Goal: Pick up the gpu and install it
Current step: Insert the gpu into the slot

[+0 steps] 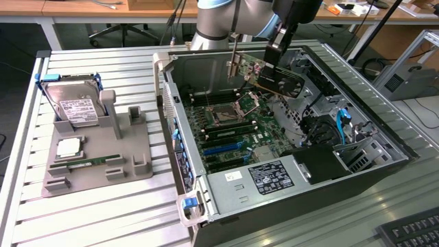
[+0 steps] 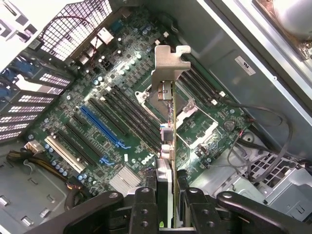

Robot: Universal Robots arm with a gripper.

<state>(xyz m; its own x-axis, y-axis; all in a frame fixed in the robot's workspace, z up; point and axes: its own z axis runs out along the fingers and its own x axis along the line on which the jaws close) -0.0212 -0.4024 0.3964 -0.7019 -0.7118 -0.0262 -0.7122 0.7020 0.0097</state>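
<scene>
The gpu, a green card with a black cooler and a silver end bracket, hangs in the air inside the open computer case, above the motherboard. My gripper comes down from above and is shut on the card's upper edge. In the wrist view the gpu is edge-on, its silver bracket at the far end, and my gripper clamps it from both sides with its black fingers. The card floats over the motherboard's processor socket and memory slots, and is not touching them.
On the exterior view's left a grey holder carries a silver hard drive, a processor and a memory stick. The case's walls, drive cage and cables surround the card. A keyboard lies at the front right.
</scene>
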